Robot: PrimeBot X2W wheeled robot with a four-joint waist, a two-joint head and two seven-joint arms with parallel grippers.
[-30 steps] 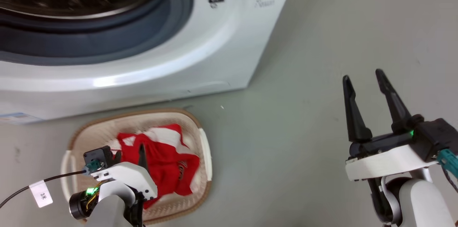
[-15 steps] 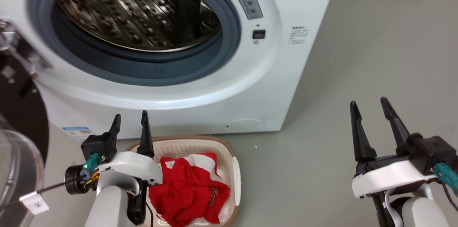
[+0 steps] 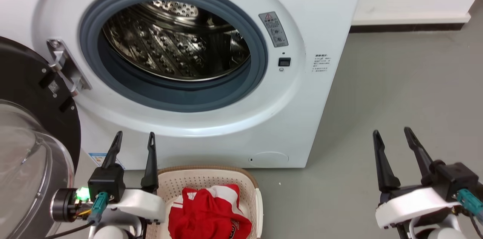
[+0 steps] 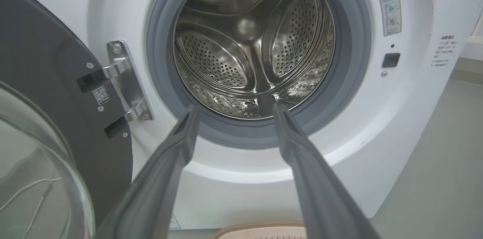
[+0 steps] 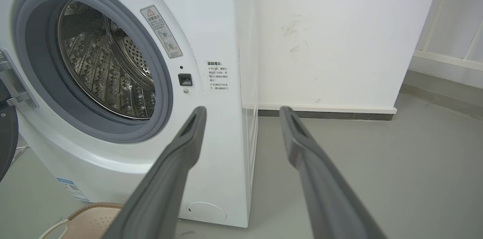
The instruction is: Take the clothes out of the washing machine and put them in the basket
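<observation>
So red clothes (image 3: 209,212) sit in the basket (image 3: 211,168), washing machine drum (image 3: 177,50) looks empty afaict. Spread apart & holding nothing: left claw (image 3: 136,133), right claw (image 3: 391,130). Next imo: check drum's hidden bottom.

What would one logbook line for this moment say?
clothes: in basket | washing machine: door open, drum shows bare steel | left gripper: open | right gripper: open

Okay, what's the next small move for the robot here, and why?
Probably ease the open left gripper toward the drum to check its low front, hidden behind the door ring. The drum shows bare steel, the clothes lie in the basket, and the right gripper is open and empty too.
</observation>
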